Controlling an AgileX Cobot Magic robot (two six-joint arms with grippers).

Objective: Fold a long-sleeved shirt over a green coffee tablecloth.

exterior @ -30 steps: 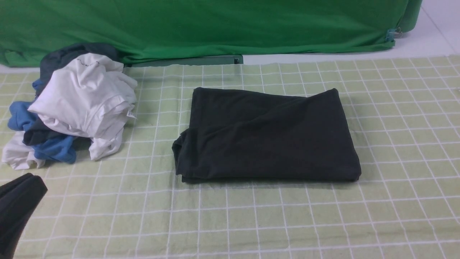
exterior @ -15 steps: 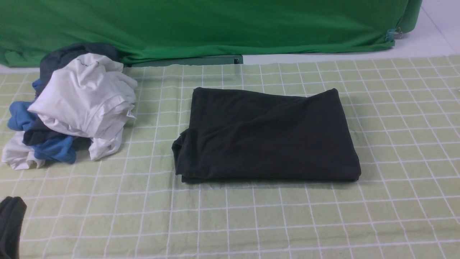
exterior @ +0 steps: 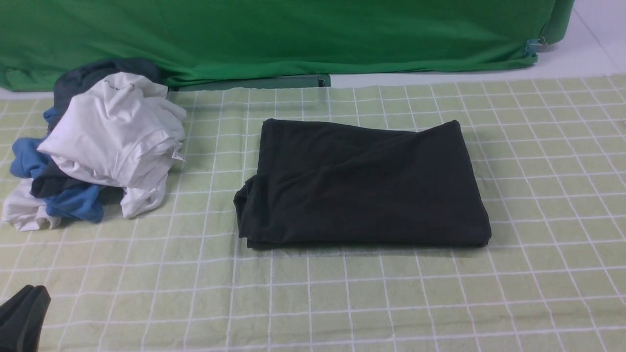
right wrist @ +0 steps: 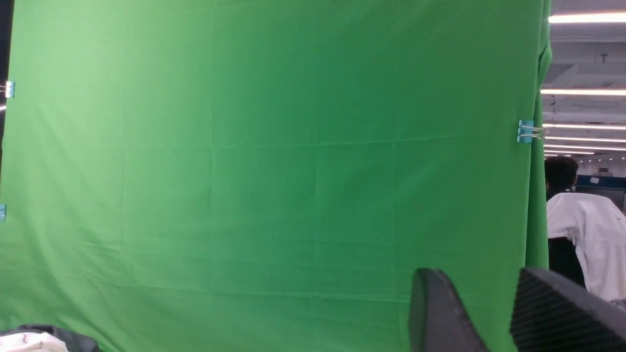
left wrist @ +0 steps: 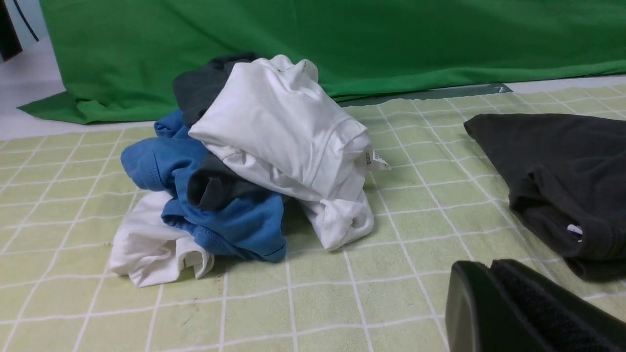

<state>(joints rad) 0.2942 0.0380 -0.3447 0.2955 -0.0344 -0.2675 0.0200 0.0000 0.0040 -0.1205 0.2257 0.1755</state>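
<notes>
left hand [exterior: 24, 313] withdrawn (closed, empty), right hand [right wrist: 494, 313] apart

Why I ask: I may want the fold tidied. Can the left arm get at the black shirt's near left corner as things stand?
Probably yes. The left gripper, shut and empty, sits low at the near left, and only bare green tablecloth lies between it and the black shirt. The clothes pile sits farther back, off that path.

A black long-sleeved shirt [exterior: 362, 183] is lying on the pale yellowish-green coffee tablecloth [exterior: 538, 205] gridded with thin white lines. White, blue and dark grey garments [exterior: 98, 146] are showing against a plain bright green backdrop [exterior: 293, 34].
</notes>
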